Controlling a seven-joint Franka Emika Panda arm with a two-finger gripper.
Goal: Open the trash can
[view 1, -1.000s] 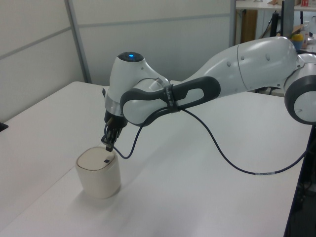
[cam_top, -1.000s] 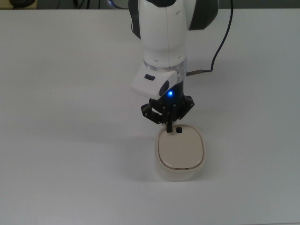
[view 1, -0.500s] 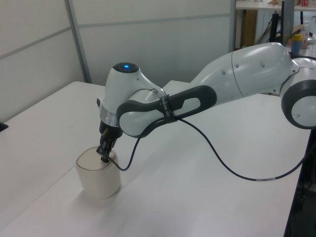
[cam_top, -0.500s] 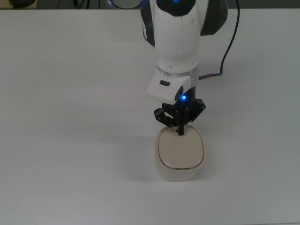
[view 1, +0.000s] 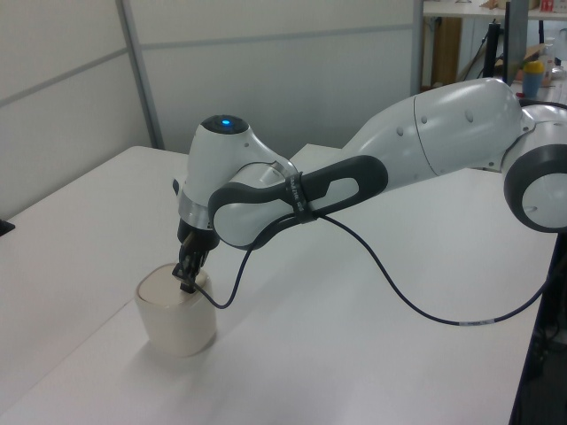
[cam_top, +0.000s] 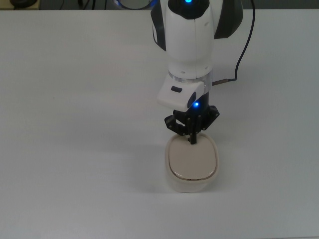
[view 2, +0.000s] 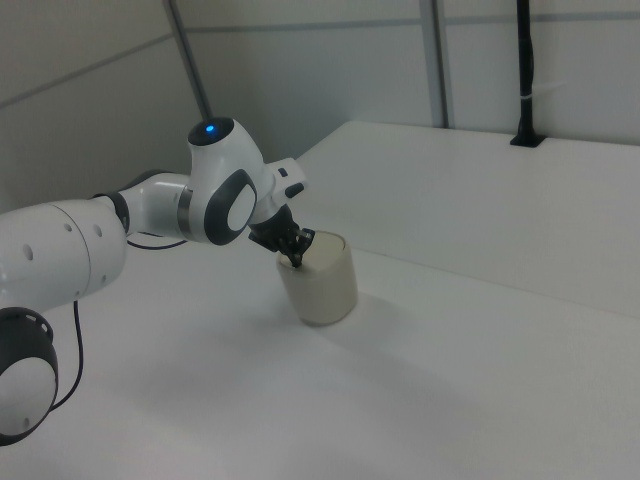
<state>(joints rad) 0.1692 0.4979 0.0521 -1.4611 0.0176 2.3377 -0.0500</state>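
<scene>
Since a second ago your gripper [cam_top: 192, 141] has slid toward the top view's right and come down onto the far rim of the trash can [cam_top: 192, 163], so the black button that showed beside the fingertips is now hidden under them. Over the last half second almost nothing shifts, so you appear to be pressing. The trash can sits on the white table [cam_top: 75, 124], near the front edge in the top view, a little to the top view's right of centre, with the beige lid [cam_top: 192, 160] lying flat and not yet raised.

The fingers look pressed together into one narrow black tip, pinching nothing.

Watch for two things. If the tip sits just off the button, you push on the lid or rim and the latch never releases. And because the press lands at the far edge of a small, light bin, too much downward force could tip or skid it along the smooth table.

From above you get the tip's place along the rim, but not how deep it presses. The left view shows the tip [view 1: 188, 282] meeting the top of the bin [view 1: 177, 320] from the side. The right view [view 2: 293, 256] shows the bin wall [view 2: 322, 285] standing upright, not tilted.
</scene>
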